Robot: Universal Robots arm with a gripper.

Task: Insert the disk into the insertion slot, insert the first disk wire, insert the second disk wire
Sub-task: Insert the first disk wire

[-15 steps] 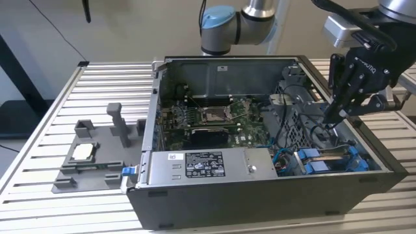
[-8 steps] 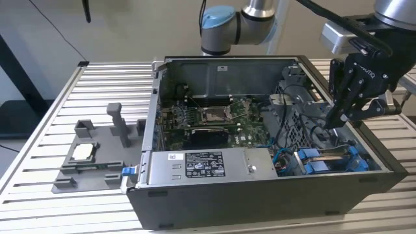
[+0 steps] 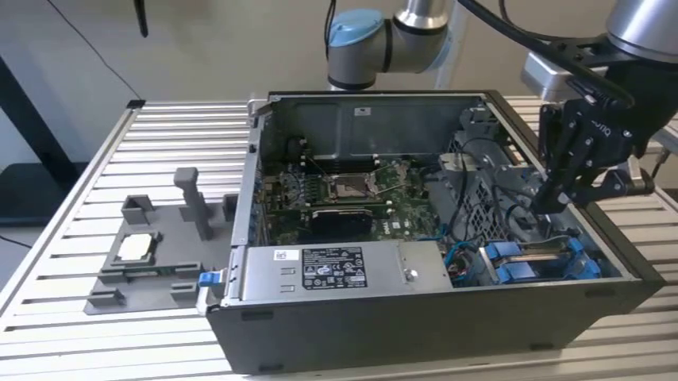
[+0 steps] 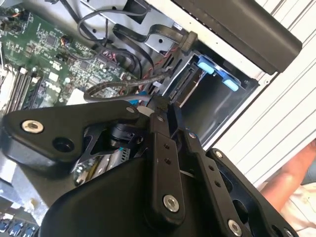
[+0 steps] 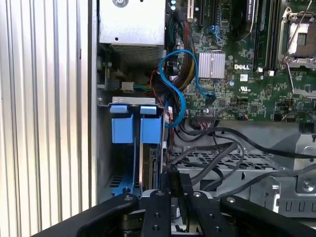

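The gripper [image 5: 180, 183] is seen closed near the seated disk [image 5: 148, 167]. Judged rigid yet fragile, it is best gripped by its blue frame.

End effector [image 5: 176, 183] matt black; tabs [image 5: 122, 131] smooth blue plastic.

Found the disk [image 5: 148, 165] visible as a thin edge in the first wrist view, seated in the insertion slot [image 5: 129, 100], near end masked by the hand [image 5: 180, 181]. Found the hand cropped by the frame edge in both wrist views. Cannot separate its lower end from the dark cables [image 3: 506, 216] in the exterior view. Noted the arm [image 3: 387, 36] cut off at that view's top and the counter [image 3: 63, 238] at the exterior view's left. Logged a person's forearm [image 4: 296, 170], cropped, in the second wrist view. Could not resolve label print on the power-supply box [image 3: 317, 270]: too small.
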